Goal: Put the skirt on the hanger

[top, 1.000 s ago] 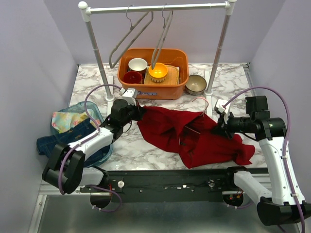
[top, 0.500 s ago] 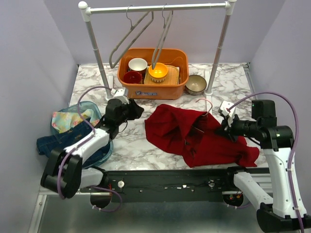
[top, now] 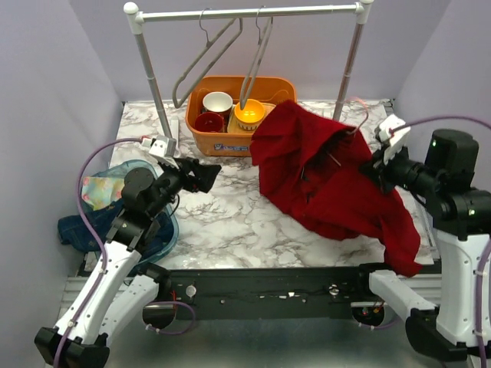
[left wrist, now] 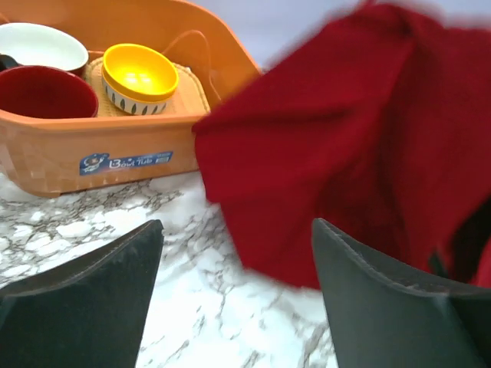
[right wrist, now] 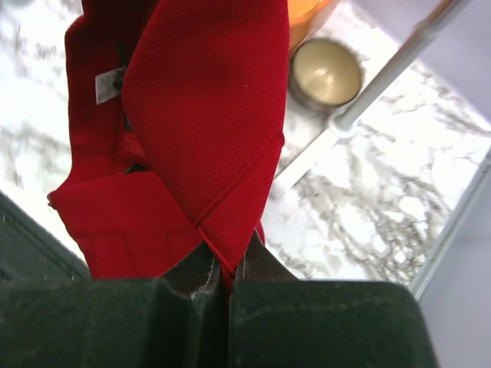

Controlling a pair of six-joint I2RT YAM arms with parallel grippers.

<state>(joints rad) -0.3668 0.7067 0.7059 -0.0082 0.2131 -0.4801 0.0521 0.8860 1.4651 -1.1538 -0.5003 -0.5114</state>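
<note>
The surface is a white marble-patterned table top (top: 222, 230) boxed in by pale lilac walls (top: 54, 92) on the left, right and back. At the back stands a white tube clothes rail (top: 245, 13) carrying two grey wire hangers (top: 205, 60), and under it sits an orange plastic tub (top: 230, 142) holding a white bowl (top: 218, 101), a dark red bowl (top: 208, 121) and a yellow bowl (top: 249, 114). A small round metal bowl (right wrist: 325, 73) rests beside the rail's right post. On the left lies a clear plastic bin (top: 165, 230) with denim and patterned cloth in it. The right pincer (right wrist: 229, 257) is closed tight on a folded edge of the red fabric skirt (top: 330, 184), which is held up over the right half of the table, its top in front of the tub's right corner and its lower end trailing toward the near right edge. A thin pale hook (top: 359, 119) shows at the top of the cloth, perhaps part of a hanger inside it, though it is too small to be sure. The left pincer (top: 209, 175) stands wide apart and holds nothing, hovering above the marble left of the skirt and pointing toward it, near the tub's front. Bare marble lies between the left pincer and the skirt and along the front. The walls press close at both sides, and the rail's posts stand along the back edge.
</note>
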